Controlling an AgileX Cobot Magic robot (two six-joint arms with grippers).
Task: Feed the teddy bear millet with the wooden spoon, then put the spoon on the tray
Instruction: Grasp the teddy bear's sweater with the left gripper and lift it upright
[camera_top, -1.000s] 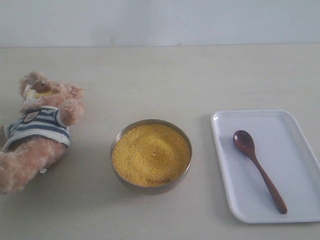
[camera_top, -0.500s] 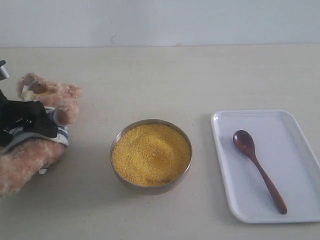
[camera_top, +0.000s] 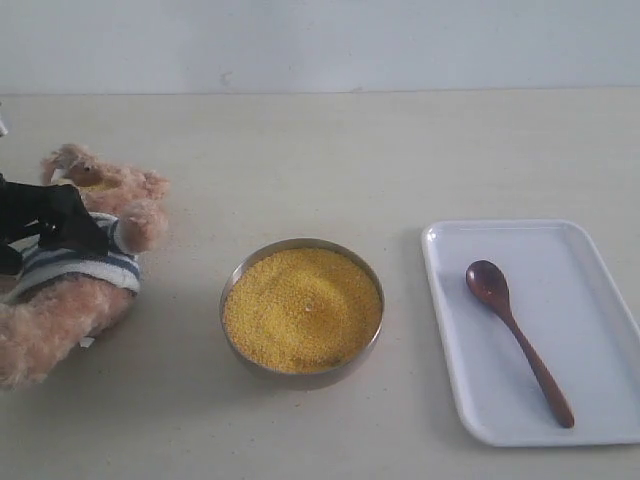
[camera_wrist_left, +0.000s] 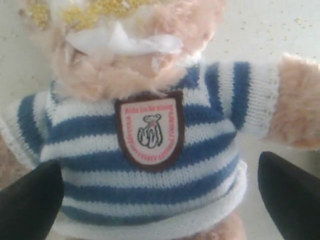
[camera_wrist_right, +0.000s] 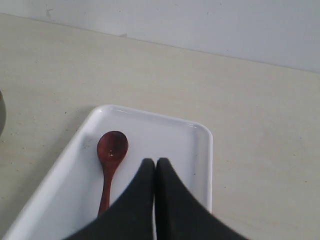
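The teddy bear (camera_top: 62, 312) lies on its back at the table's left, yellow grains on its muzzle (camera_wrist_left: 95, 10). My left gripper (camera_top: 52, 217) hangs over its striped shirt (camera_wrist_left: 150, 185), open; the black fingers (camera_wrist_left: 30, 205) stand either side of the torso below the chest badge (camera_wrist_left: 150, 131). The metal bowl (camera_top: 235, 345) heaped with millet (camera_top: 303, 310) sits mid-table. The wooden spoon (camera_top: 515, 338) lies on the white tray (camera_top: 600, 250) at the right, its bowl (camera_wrist_right: 112, 146) empty. My right gripper (camera_wrist_right: 155, 163) is shut, empty, short of the tray (camera_wrist_right: 150, 112) and facing it.
Loose grains are scattered on the table by the bear's arm (camera_wrist_left: 295, 22). A pale wall (camera_top: 320, 45) bounds the table's far edge. The tray reaches the right border of the exterior view.
My left gripper came in from the left over the bear's chest, then drew back slightly left, uncovering more of the shirt. The bear's head shifted a little. Spoon, bowl and tray stayed put.
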